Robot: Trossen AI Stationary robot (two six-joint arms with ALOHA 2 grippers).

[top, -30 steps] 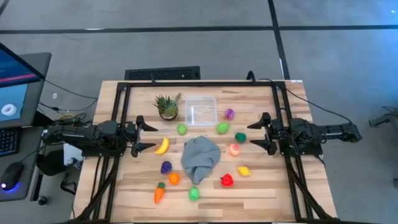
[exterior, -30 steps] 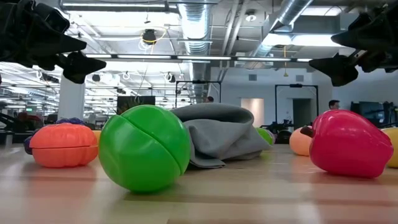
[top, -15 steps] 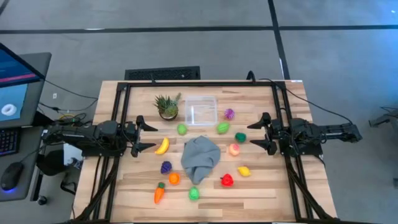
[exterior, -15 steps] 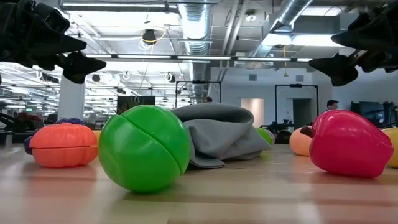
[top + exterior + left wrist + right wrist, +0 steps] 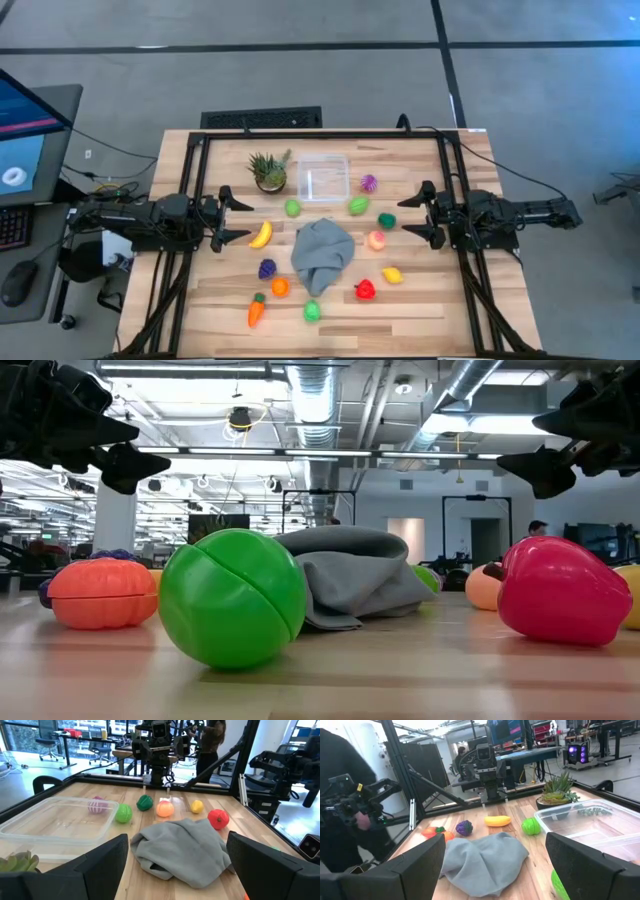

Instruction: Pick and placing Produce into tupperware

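Meanwhile, at the counter's (image 5: 420, 300) left edge, the left claw (image 5: 232, 212) hangs with its fingers spread wide and nothing between them, aimed inward at the scattered toys, a pose that reads as waiting before the first pick. Nearest it lies one yellow banana (image 5: 261, 235), with one bunch of purple grapes (image 5: 267, 268), one orange pumpkin-like piece (image 5: 280, 287) and one orange carrot (image 5: 256, 310) strung toward the near edge. One spiky potted plant (image 5: 268, 171) stands at the back, just beside the tupperware (image 5: 323, 178), a single clear square box that sits empty near the far edge, seemingly set centrally so either arm can reach it. A light green ball (image 5: 292, 208) lies in front of the plant, and one grey cloth (image 5: 322, 254) is heaped mid-counter, with a second green ball (image 5: 312, 311) near the front. Right of the cloth come a green pear-like piece (image 5: 358, 206) close to the box's front corner, one purple-striped piece (image 5: 369, 183) just beside the box, one dark green piece (image 5: 386, 221), one peach (image 5: 376, 240), one red pepper (image 5: 365, 290) and one yellow lemon (image 5: 391, 274). That makes twelve pieces of produce in sight, none yet in the container; whether the cloth hides more cannot be told. At the right edge the right claw (image 5: 419, 212) mirrors its partner, fingers parted and empty, pointing inward across the spread.
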